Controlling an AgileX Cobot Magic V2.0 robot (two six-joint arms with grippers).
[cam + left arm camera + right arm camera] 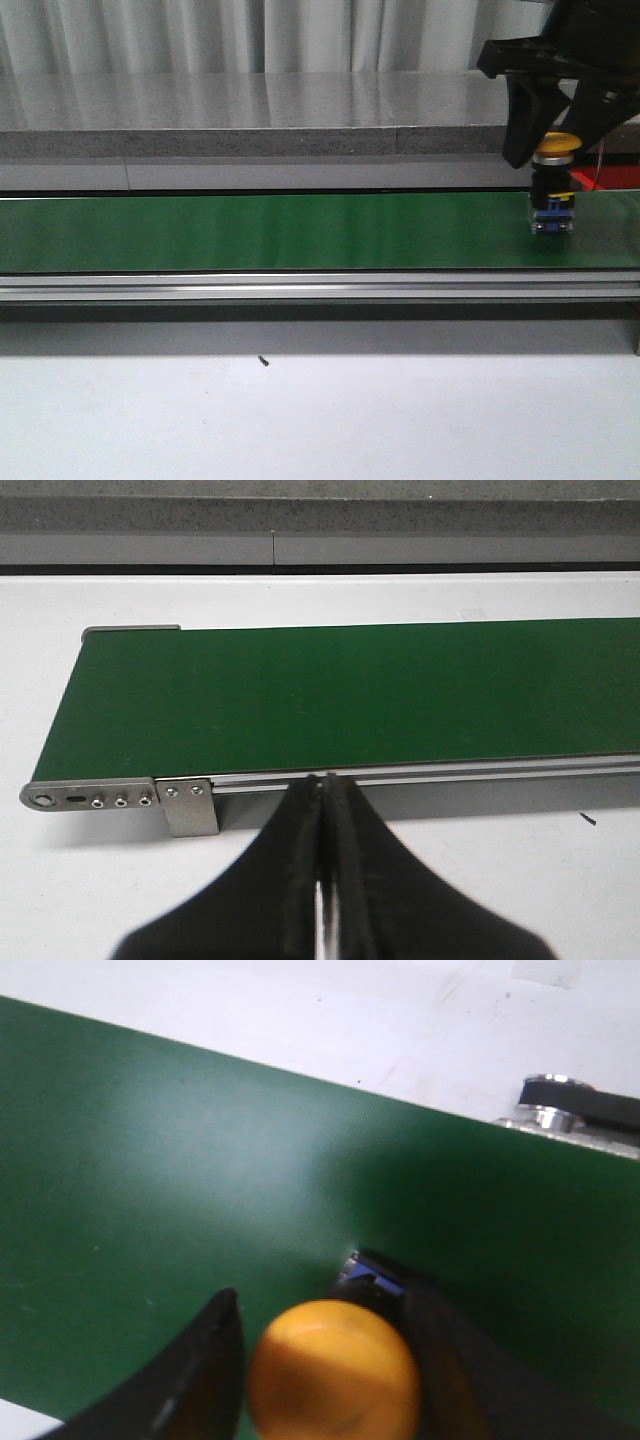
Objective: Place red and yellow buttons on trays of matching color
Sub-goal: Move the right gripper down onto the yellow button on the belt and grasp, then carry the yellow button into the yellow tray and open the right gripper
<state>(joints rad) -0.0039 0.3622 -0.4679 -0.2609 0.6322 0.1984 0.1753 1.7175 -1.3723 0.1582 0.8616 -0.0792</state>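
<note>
Right gripper (320,1360) straddles the yellow button (553,186), jaws parted either side of its cap; contact uncertain, so likely lined up for a lift. Button stands upright on the green conveyor belt (280,232), at 3 o'clock in the front view. Left gripper (322,880) hangs pinched closed, empty, off the belt's near rail. Red tray partly visible behind the belt at the right.
</note>
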